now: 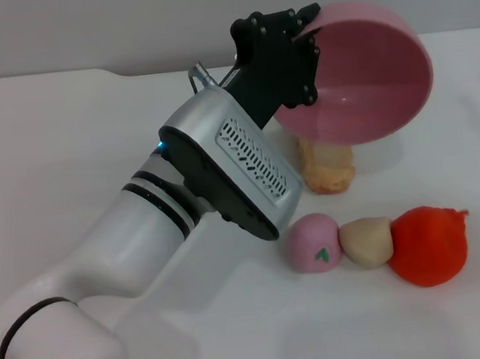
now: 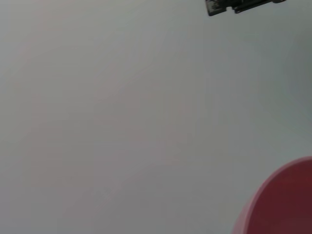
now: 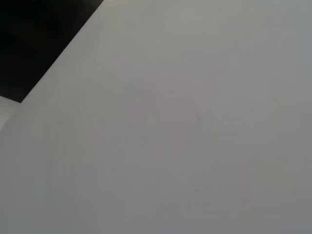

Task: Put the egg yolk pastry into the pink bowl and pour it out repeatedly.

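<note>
Upper centre of the head view, the left gripper (image 1: 308, 29) clenched the tipped pink bowl (image 1: 367, 78) by its rim; the egg yolk pastry (image 1: 367, 240) lay lower right on the table (image 1: 62, 139) (bowl looked empty). Righting it gently before reloading seemed wise.

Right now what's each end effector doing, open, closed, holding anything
Left end effector: closed on the rim of the pink bowl, holding it tipped on its side above the table.
Right end effector: not in view in any picture.
</note>
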Controlling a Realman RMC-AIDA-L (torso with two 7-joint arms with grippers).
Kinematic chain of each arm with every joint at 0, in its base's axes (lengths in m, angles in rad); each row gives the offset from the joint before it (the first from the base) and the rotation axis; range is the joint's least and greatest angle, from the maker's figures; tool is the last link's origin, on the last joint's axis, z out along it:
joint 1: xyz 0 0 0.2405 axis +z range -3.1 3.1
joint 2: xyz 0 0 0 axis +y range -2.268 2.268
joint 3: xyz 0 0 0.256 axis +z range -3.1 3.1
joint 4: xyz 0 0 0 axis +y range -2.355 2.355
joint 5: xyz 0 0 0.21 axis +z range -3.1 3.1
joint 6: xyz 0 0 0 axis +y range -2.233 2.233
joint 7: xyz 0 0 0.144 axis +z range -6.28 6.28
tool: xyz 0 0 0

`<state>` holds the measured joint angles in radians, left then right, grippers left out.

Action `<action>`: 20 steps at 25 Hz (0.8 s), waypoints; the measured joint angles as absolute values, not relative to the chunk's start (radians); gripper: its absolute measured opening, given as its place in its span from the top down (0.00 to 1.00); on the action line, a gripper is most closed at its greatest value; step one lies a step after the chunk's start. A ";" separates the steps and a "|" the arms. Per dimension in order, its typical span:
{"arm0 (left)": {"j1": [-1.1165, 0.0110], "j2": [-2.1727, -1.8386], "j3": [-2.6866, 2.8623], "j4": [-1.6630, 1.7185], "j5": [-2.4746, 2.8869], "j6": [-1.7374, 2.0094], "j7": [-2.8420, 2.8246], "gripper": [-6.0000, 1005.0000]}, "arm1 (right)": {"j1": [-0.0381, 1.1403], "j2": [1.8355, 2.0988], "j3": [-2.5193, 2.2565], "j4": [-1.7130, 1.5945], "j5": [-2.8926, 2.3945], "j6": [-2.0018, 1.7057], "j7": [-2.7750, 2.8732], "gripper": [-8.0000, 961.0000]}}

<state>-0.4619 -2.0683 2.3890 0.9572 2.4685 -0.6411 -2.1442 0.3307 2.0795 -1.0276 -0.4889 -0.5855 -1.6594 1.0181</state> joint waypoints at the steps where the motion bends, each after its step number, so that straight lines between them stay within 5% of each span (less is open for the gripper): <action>1: -0.462 -2.069 2.389 0.957 2.466 -0.639 -2.145 0.95 | 0.333 2.080 -1.032 -0.488 -0.585 -1.659 1.018 0.30; 17: -0.524 -2.062 2.118 1.020 2.459 -0.228 -2.423 0.95 | 0.348 2.070 -1.105 -0.502 -0.638 -1.655 1.011 0.30; 20: -0.623 -2.064 1.894 1.048 2.454 0.154 -2.485 0.95 | 0.361 2.067 -1.097 -0.520 -0.722 -1.651 1.008 0.30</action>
